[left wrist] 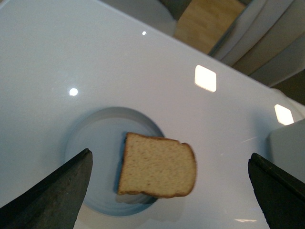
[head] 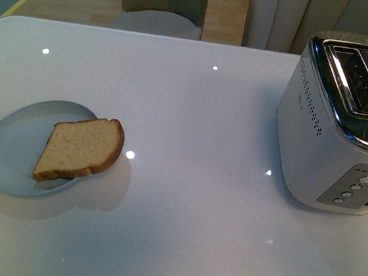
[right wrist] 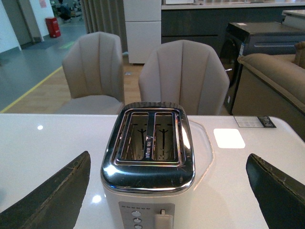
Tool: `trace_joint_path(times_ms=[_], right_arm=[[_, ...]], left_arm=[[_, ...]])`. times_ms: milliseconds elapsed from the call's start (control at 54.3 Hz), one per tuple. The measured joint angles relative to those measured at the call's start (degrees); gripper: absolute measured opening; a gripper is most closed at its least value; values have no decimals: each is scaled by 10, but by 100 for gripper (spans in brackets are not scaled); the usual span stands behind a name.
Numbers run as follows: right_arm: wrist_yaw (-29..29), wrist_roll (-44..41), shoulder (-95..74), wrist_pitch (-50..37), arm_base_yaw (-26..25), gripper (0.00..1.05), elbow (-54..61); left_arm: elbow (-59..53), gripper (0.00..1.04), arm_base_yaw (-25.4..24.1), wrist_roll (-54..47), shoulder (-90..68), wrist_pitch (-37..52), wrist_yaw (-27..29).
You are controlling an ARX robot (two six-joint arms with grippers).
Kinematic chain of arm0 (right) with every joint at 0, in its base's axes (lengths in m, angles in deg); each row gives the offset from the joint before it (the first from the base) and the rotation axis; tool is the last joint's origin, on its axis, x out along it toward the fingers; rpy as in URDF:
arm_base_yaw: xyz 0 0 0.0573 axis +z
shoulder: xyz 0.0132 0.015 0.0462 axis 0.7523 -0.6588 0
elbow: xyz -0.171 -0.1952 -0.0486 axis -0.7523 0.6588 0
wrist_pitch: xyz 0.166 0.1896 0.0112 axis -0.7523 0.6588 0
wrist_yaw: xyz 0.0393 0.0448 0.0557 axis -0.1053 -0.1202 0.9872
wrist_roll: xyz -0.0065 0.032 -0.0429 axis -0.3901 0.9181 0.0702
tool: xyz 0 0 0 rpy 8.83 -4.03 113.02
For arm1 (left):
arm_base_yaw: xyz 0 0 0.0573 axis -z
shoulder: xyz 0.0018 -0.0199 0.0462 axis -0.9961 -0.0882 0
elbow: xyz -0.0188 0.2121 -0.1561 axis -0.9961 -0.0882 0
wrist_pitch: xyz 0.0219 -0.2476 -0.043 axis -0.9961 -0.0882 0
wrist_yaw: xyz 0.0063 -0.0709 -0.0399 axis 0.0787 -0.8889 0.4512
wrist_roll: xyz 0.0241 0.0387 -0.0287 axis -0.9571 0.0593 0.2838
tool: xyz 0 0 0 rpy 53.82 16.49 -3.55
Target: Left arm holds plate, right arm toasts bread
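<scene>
- The plate sits on the white desk near the left edge, about midway between the far and near corners.
- The bread lies on the plate's right side. Its rounded end reaches out past the rim toward the right edge of the desk, and its straight end rests inside the plate.
- The slice is pale brown with a darker crust, and it casts a shadow on the desk under the overhanging part.
- The toaster stands by the right edge, well apart from the plate. It has a white body, a chrome top and 4 round buttons on the end facing the near edge.
- In the right wrist view the toaster's 2 slots are empty, with wire guides showing inside. A lever sits beside the buttons.
- The left claw is spread wide and holds nothing. Its 2 black wedge tips frame the plate and bread from above, touching neither.
- The right claw is also spread wide and holds nothing, its tips on either side of the toaster without contact.
- Neither claw shows in the front view.
- 2 beige chairs stand beyond the far edge.
</scene>
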Motion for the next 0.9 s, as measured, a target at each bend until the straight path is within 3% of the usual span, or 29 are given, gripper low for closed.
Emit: trace_joint_path(times_ms=[350, 902], right_arm=[[0, 0, 0, 0, 0, 96, 0], [0, 0, 0, 0, 0, 96, 0]], left_arm=[[106, 98, -29, -65, -356, 76, 24], [222, 98, -8, -85, -587, 121, 40]])
